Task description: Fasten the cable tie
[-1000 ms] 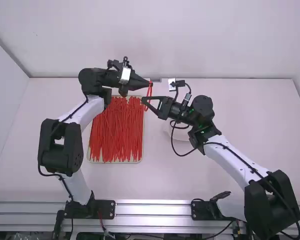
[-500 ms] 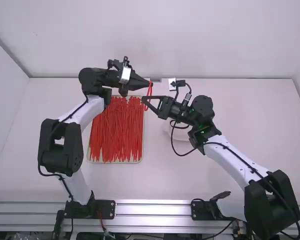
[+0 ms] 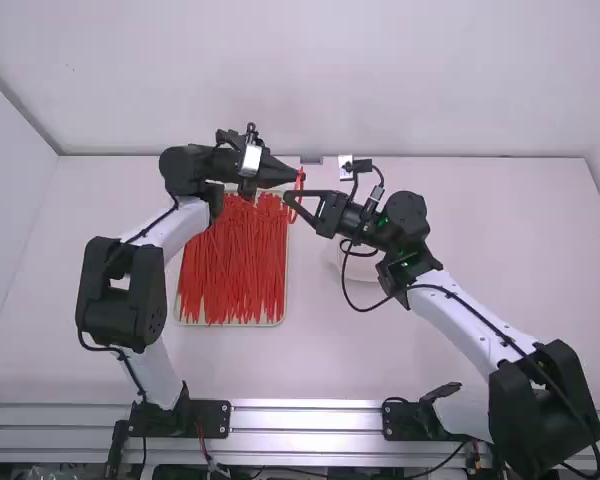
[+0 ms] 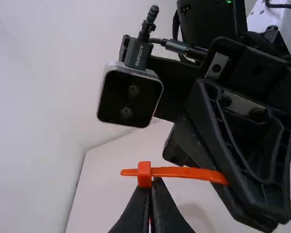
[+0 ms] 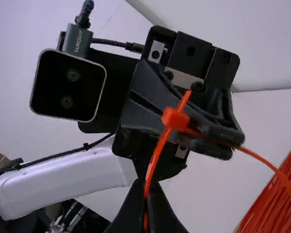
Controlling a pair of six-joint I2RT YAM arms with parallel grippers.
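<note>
Left hand point(image 4: 150, 193) is pinching shut on the red cable tie point(image 4: 177, 173) just under its head; right hand point(image 5: 146, 195) is clamping shut on the tie's strap. Both hands are meeting tip to tip, holding the looped tie in the air over the far end of the tray point(image 3: 232, 323) that is carrying a pile of red ties point(image 3: 235, 255) on the white tabletop point(image 3: 480, 220)

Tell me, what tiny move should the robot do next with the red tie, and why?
Probably the right gripper should push its strap end gently further toward the left gripper. Both are shut on the red cable tie, and the strap already seems to pass through the head, leaving a loose loop.
</note>
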